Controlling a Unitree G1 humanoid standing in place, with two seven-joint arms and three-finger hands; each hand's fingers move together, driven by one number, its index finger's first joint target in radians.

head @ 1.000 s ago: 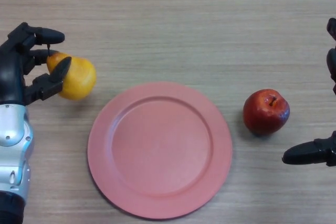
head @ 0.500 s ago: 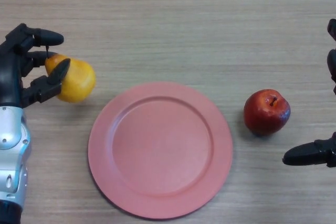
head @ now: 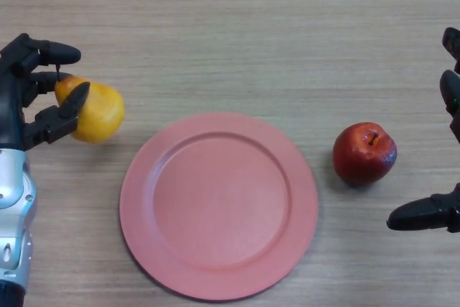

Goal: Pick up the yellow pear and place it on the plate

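left robot hand (head: 21, 98) curled round yellow pear (head: 92, 111), left of the plate (head: 218, 205) | right robot hand (head: 440, 206) spread, holding nothing, right of red apple (head: 364, 153)

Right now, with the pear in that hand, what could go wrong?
The left hand pinches only the narrow stem end of the yellow pear, so its heavy round end might slip or roll away. The pink plate lies beside it; a low carry may clip the rim.
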